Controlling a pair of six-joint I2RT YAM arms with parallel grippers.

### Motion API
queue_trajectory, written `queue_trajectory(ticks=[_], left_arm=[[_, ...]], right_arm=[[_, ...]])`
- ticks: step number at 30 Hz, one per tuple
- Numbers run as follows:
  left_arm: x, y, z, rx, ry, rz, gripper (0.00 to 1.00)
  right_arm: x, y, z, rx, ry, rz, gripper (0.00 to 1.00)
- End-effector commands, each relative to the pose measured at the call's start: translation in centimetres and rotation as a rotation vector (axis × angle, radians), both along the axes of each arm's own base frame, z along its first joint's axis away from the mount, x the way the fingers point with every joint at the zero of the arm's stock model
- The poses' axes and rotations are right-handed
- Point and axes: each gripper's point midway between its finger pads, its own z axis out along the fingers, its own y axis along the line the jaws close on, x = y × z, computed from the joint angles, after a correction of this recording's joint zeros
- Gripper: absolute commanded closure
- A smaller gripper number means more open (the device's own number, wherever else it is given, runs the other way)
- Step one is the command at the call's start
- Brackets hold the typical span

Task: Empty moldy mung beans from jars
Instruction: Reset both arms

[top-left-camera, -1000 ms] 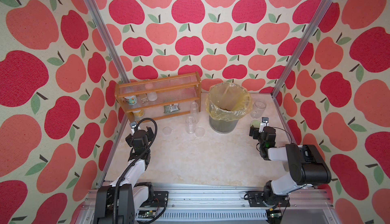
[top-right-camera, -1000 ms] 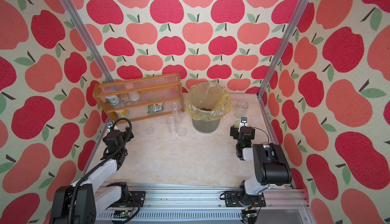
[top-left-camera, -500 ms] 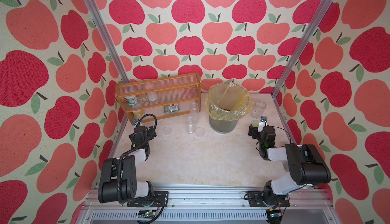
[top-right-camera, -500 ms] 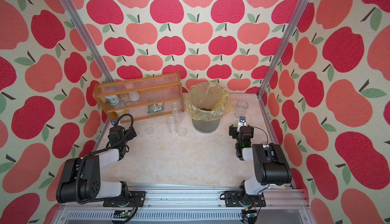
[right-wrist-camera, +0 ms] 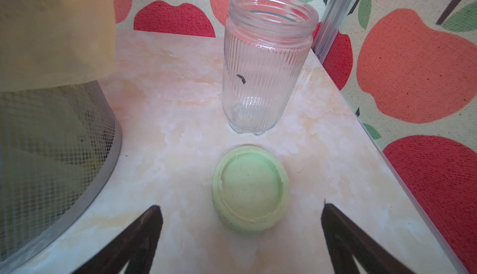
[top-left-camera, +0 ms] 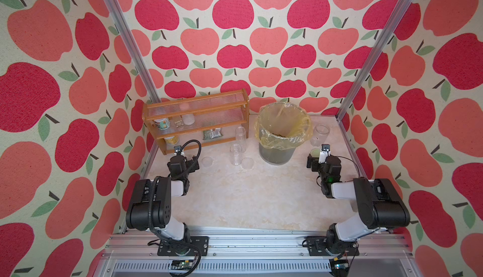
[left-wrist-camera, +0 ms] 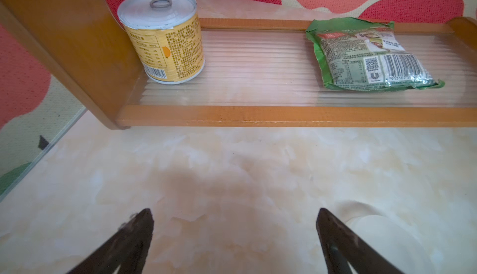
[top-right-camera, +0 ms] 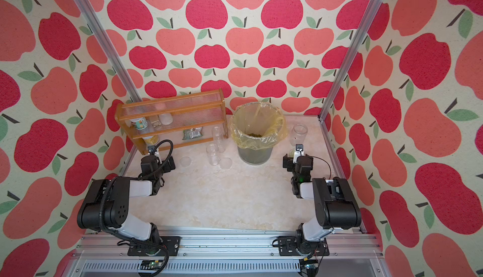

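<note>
Two arms reaching out over worktop, nothing carried. Left gripper (left-wrist-camera: pixel 233 213): jaws spread wide, only bare worktop (left-wrist-camera: pixel 232 169) between. Right gripper (right-wrist-camera: pixel 240 206): jaws spread too, unloaded, w/ pale green lid (right-wrist-camera: pixel 250 190) flat on worktop just ahead, off its jar. Just beyond lid: wide ribbed jar (right-wrist-camera: pixel 267 61), upright, uncapped, no beans inside; one dark fleck on wall, can't tell what. Mid-worktop, in a top view: clear lid (top-left-camera: pixel 208 161) and second clear lid (top-left-camera: pixel 247 163) lying flat, short jar (top-left-camera: pixel 236 154) between them, tall slim jar (top-left-camera: pixel 240 134) just behind it; both upright, open, see-through, apparently empty. Right beside those: grey mesh bin (top-left-camera: pixel 274 155) lined w/ yellow bag (top-left-camera: pixel 264 134); mung beans (top-right-camera: pixel 254 134) heaped dull olive-green at bag bottom, i.e. already dumped. Farthest back: wooden rack (left-wrist-camera: pixel 258 116) w/ yellow can (left-wrist-camera: pixel 165 40) and green packet (left-wrist-camera: pixel 369 55) on low shelf; upper-shelf items too blurred behind ribbed panel to ID. Judgement: emptying approx. complete, 3 of 3 jars cleared. Left, if anything: stray grains check, maybe re-lidding, though not asked for by task.
</note>
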Motion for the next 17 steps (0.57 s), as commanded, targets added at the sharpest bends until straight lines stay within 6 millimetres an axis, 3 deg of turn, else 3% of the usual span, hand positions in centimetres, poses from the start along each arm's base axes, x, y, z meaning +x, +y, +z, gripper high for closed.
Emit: queue_trajectory(ticks=[1,17], left_arm=[[0.74,-0.57,1.27,0.017,-0.052,-0.049,0.00],[0.79,-1.55,1.19,0.022,-0.051,-0.101,0.00]], right_arm=[[0.22,-0.07,0.26,-0.007,-0.006,0.007,0.01],[0.30,0.56,0.26,-0.006,-0.002,0.042,0.01]])
